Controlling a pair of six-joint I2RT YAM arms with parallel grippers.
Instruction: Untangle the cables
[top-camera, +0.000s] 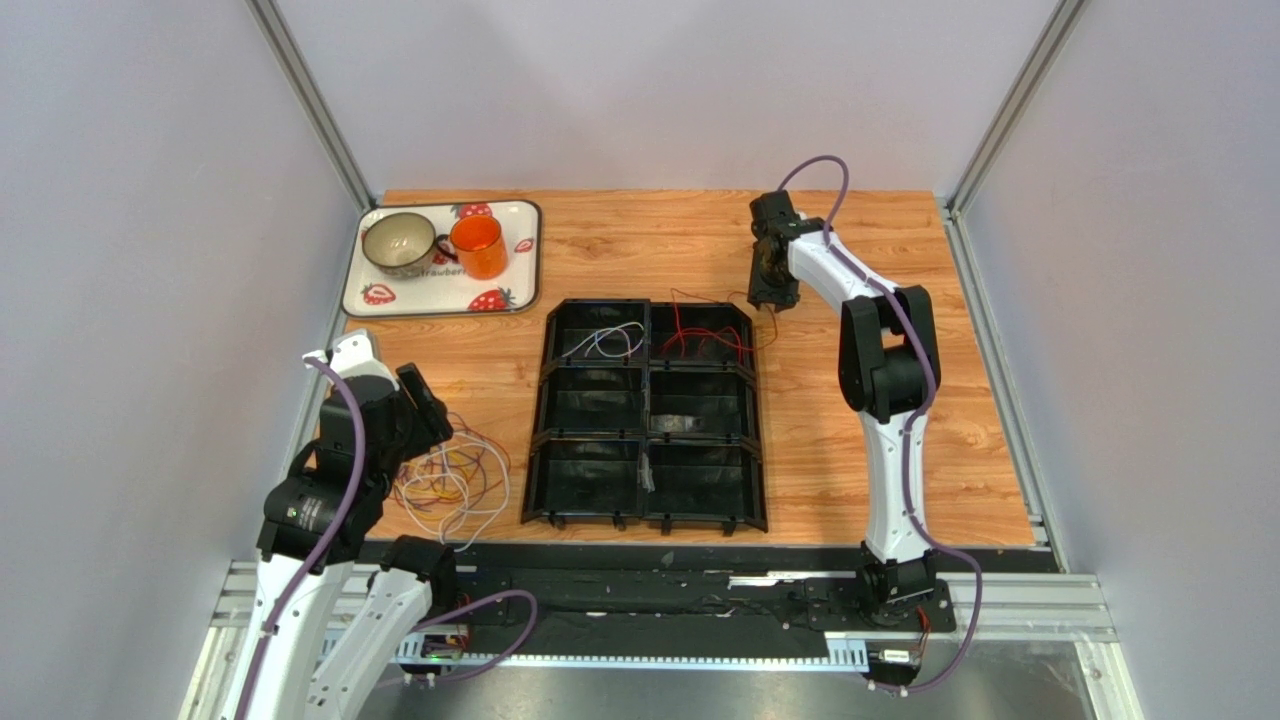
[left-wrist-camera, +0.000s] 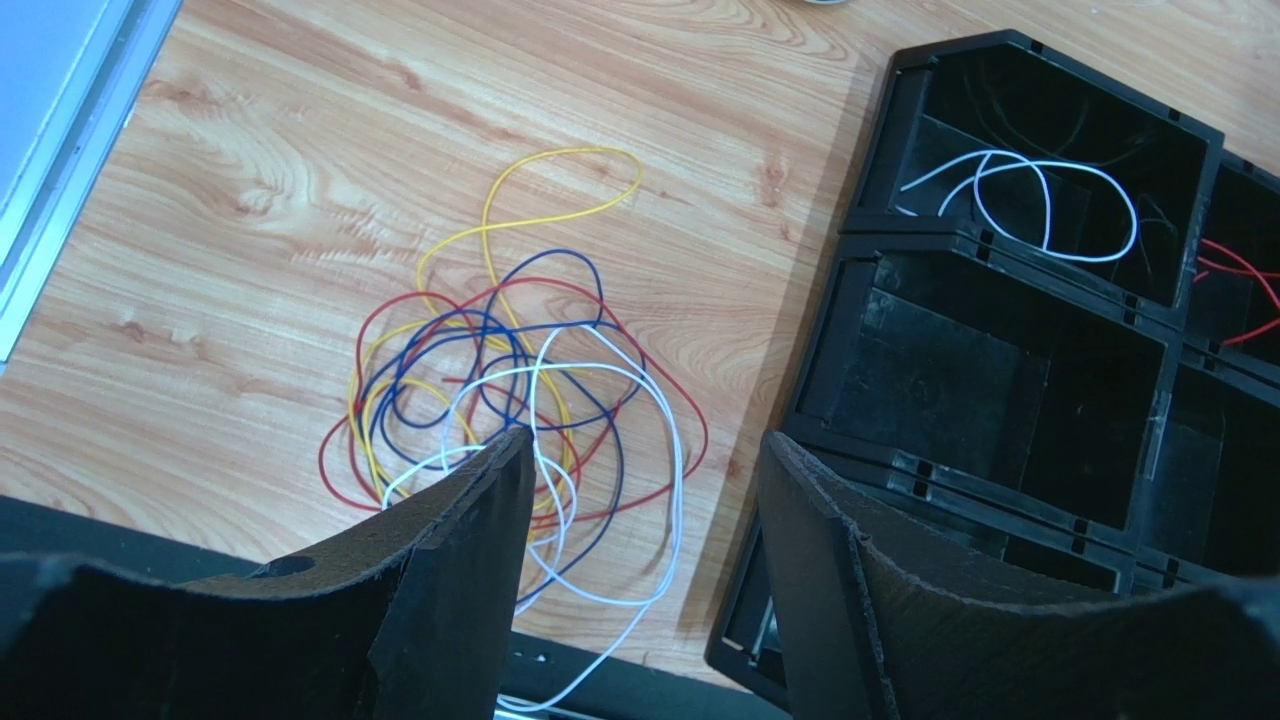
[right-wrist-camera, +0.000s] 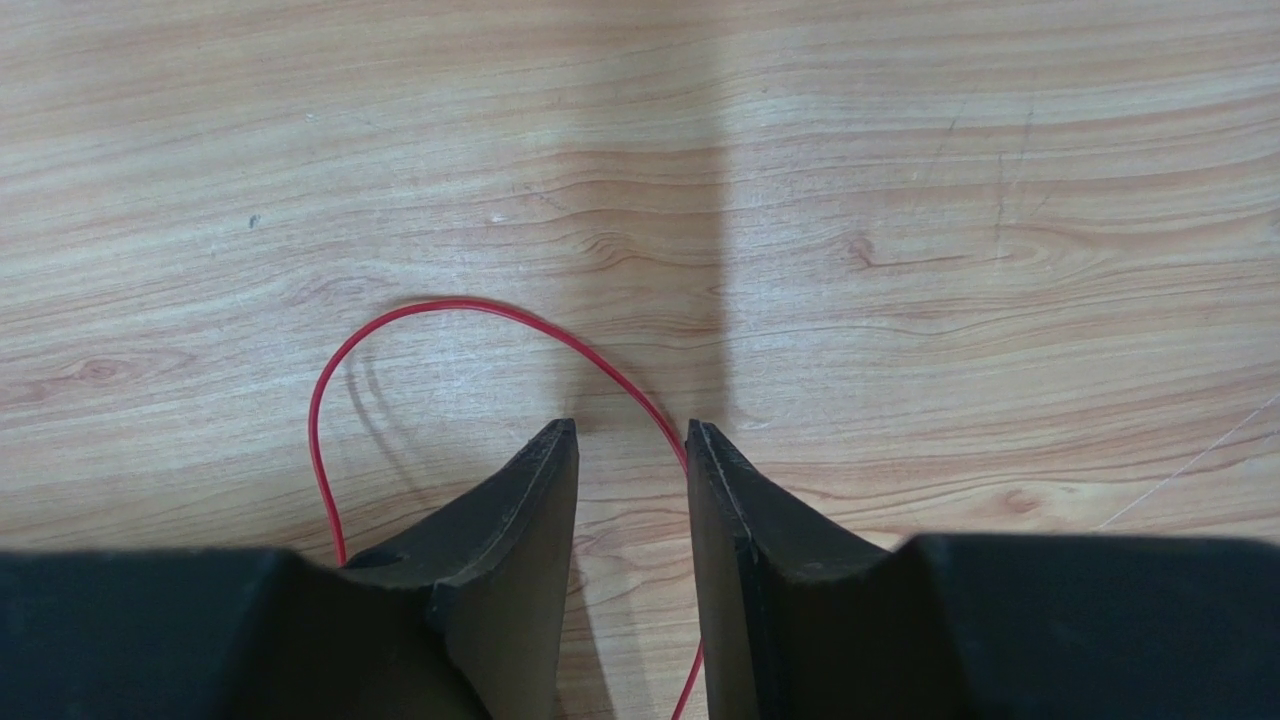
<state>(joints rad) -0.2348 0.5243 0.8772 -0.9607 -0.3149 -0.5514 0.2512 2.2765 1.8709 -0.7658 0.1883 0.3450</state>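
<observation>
The tangled cables (left-wrist-camera: 504, 383), thin loops of white, red, yellow and blue, lie on the wooden table left of the black six-compartment tray (left-wrist-camera: 857, 345). They also show in the top view (top-camera: 454, 483). My left gripper (left-wrist-camera: 646, 450) hovers open over the tangle's far left edge, with its left fingertip (left-wrist-camera: 504, 458) by a white loop. A single white cable (left-wrist-camera: 1037, 188) lies in the tray's far left compartment and a red cable (top-camera: 703, 333) in the far right one. My right gripper (right-wrist-camera: 628, 432) is open just above the table, and a red loop (right-wrist-camera: 451, 305) runs under its right finger.
A white strawberry-print tray (top-camera: 519, 255) at the back left holds a metal mug (top-camera: 398, 240) and an orange cup (top-camera: 478, 248). The black tray (top-camera: 646, 518) fills the table's middle. A black rail (top-camera: 676, 578) runs along the near edge. Grey walls close both sides.
</observation>
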